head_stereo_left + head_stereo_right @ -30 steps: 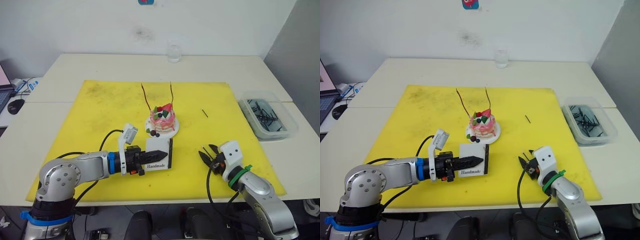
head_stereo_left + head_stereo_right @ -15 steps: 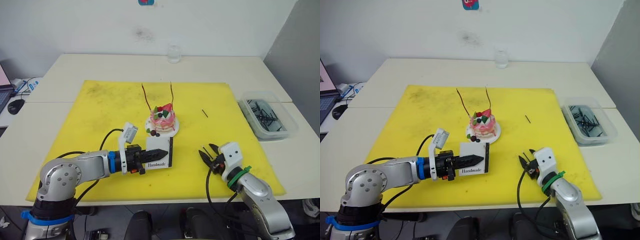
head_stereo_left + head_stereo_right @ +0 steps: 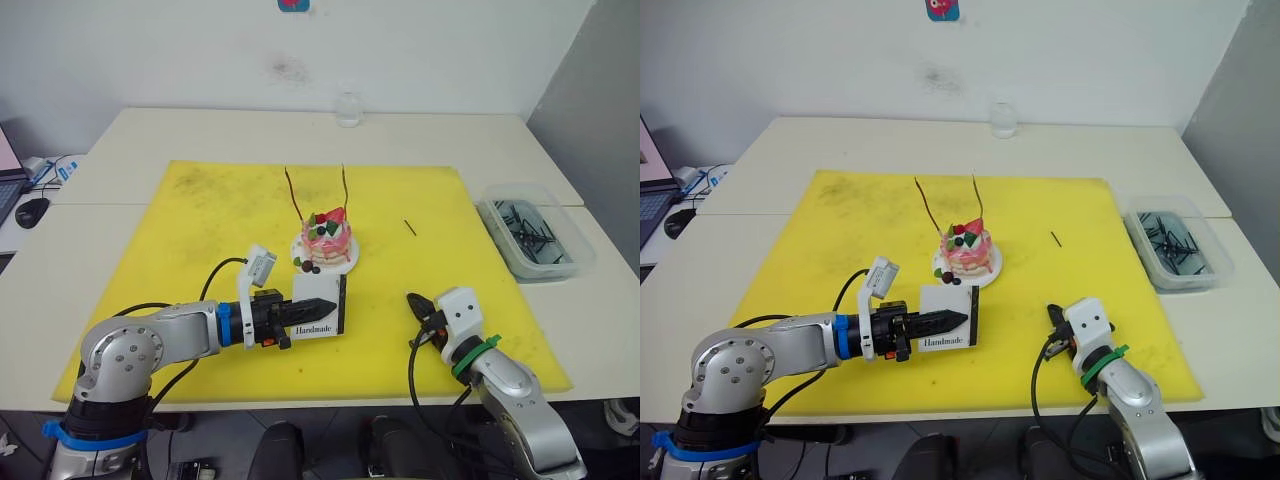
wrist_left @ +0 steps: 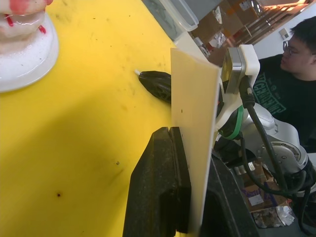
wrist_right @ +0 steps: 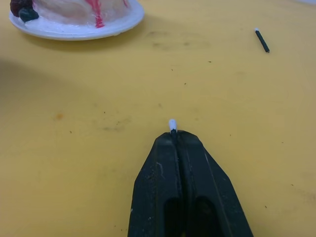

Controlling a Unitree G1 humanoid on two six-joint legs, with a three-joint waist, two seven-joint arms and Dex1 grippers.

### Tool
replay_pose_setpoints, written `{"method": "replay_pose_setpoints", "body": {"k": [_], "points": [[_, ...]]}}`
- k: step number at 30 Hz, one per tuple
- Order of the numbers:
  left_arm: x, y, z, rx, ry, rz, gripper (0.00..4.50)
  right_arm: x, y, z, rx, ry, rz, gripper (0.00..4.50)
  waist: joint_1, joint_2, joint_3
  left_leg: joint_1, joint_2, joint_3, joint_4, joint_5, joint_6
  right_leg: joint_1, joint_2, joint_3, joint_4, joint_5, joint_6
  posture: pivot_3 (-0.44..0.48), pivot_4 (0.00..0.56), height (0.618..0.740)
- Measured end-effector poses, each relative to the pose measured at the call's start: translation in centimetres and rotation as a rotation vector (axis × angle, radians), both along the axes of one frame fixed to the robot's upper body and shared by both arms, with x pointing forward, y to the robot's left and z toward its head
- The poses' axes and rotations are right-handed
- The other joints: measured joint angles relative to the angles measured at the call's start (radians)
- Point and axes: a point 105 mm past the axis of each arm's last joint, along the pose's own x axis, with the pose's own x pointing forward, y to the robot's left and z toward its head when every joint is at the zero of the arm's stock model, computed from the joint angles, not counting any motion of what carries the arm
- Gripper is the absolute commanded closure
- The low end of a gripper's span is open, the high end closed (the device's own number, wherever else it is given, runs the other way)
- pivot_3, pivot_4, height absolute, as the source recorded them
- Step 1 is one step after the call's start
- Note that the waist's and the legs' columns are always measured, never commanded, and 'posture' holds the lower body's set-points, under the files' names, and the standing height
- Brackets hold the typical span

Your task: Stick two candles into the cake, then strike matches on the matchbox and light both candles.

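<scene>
Right wrist view: the right gripper [image 5: 174, 136] has its two black fingers pressed together on a match [image 5: 172, 124], of which just the pale tip pokes out past the fingertips; the rest of the stick is buried between them, so its length and angle cannot be judged. From the head camera, this gripper sits low over the yellow mat [image 3: 200, 215], near its front edge on the robot's right. The matchbox [image 3: 320, 304] lies to its left, well apart, held on edge by the left gripper [image 3: 318, 304], whose fingers are clamped on the box's flat faces. In the left wrist view the box stands as a thin upright slab, its long edge running away from the fingers, with the match-holding gripper just beyond it. The dark striking strip is hard to make out. The coming strike likely needs the right arm to carry the match tip leftward to the box. Behind the box stands the cake [image 3: 325, 238] with both candles [image 3: 292, 192] upright in it, unlit. One loose match [image 3: 410, 227] lies farther back on the mat.
</scene>
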Motion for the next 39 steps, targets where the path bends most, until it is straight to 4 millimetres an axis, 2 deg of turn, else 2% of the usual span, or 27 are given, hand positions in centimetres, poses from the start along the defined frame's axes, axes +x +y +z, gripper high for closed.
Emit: {"method": "replay_pose_setpoints", "body": {"k": [10,13,21,27,32,39], "points": [[0.3,-0.6,-0.1,-0.019,0.010,-0.003,4.50,0.1,-0.3,1.0,-0.023,0.002,0.036,4.47,0.000,0.000,0.000,0.001,0.000,0.000,0.000,0.000,0.000,0.001,0.000,0.001,0.000,0.000,0.000,0.000,0.150,0.740],[0.5,-0.8,-0.1,-0.020,0.010,0.002,4.50,-0.2,-0.5,2.4,-0.046,-0.031,0.067,4.47,0.000,0.000,0.000,0.001,0.000,0.000,0.000,0.000,0.000,0.001,0.000,0.000,0.000,0.000,0.000,0.000,0.150,0.740],[0.9,-0.9,0.2,-0.020,-0.004,0.004,4.50,-1.6,0.6,6.2,-0.048,-0.142,0.196,4.47,0.000,0.000,0.000,0.001,0.000,0.000,0.000,0.000,0.000,0.001,0.001,0.000,0.000,0.000,-0.001,0.000,0.150,0.740],[1.3,-1.1,0.3,-0.030,-0.005,0.006,4.50,-2.2,1.5,8.2,-0.140,-0.226,0.317,4.47,0.000,0.000,0.000,0.001,-0.001,0.000,0.000,0.000,0.000,0.001,0.001,0.000,0.000,0.000,0.000,0.000,0.150,0.740],[1.8,-1.6,0.9,-0.037,-0.025,-0.001,4.50,-1.9,2.4,10.0,-0.257,-0.280,0.430,4.47,0.000,0.000,0.000,0.001,-0.001,-0.001,0.000,0.000,0.000,0.001,0.001,-0.001,0.000,0.000,0.000,0.000,0.150,0.740],[2.3,-1.9,1.3,-0.018,-0.049,-0.008,4.50,-2.9,3.6,9.6,-0.515,-0.251,0.673,4.47,0.001,0.000,0.000,0.000,-0.001,-0.001,0.000,0.000,0.000,0.001,0.001,-0.001,-0.001,0.000,0.000,0.000,0.150,0.740]]}}
